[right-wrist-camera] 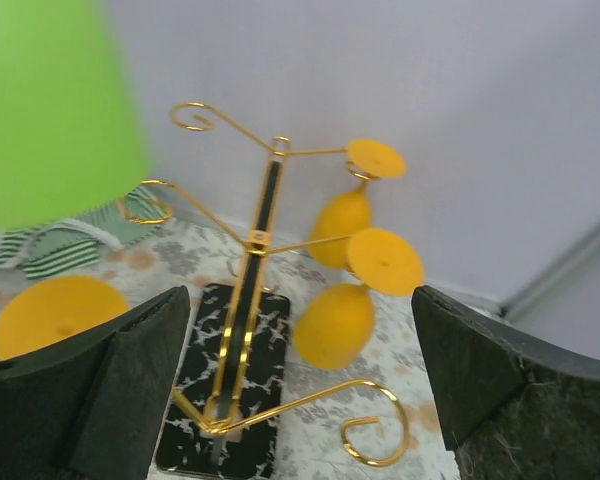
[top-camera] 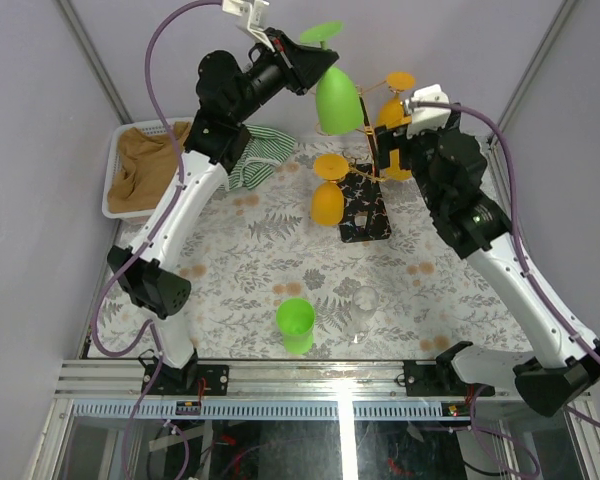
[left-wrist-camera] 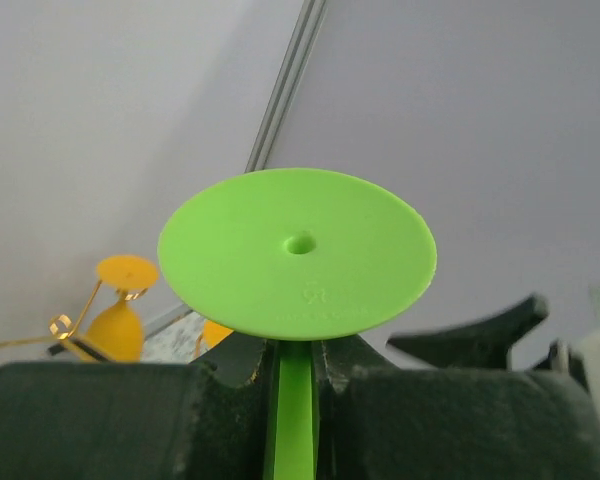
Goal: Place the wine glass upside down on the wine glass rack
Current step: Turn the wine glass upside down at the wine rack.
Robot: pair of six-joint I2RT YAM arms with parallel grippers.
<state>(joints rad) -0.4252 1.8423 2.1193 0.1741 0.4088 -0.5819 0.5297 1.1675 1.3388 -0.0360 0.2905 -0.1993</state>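
Up beside the wine glass rack (right-wrist-camera: 263,215), my left tool (left-wrist-camera: 296,370) is gripping the wine glass (left-wrist-camera: 298,252) by the stem (foot up); I am thinking to approach a free hook (right-wrist-camera: 193,120) slowly, right tool (right-wrist-camera: 300,375) gaping wide.

Lime-green wine glass (top-camera: 338,98), plain all over. Wine glass rack (right-wrist-camera: 248,270): gold wire; its base (right-wrist-camera: 208,335) is black with a white floral print. The glasses (right-wrist-camera: 338,325) on it are orange-yellow, unpatterned. Your left claw (left-wrist-camera: 296,390) and right claw (right-wrist-camera: 300,385) read black. Desk (top-camera: 240,260) cover: pale grey-white, grey leaf print, brown-orange spots. Near you, a green cup (top-camera: 296,325) and a clear glass (top-camera: 364,310). Far left, a white basket (top-camera: 113,175) with tan cloth (top-camera: 145,165); just right of it, green-and-white striped cloth (top-camera: 260,160). Cables (top-camera: 160,50) are purple.
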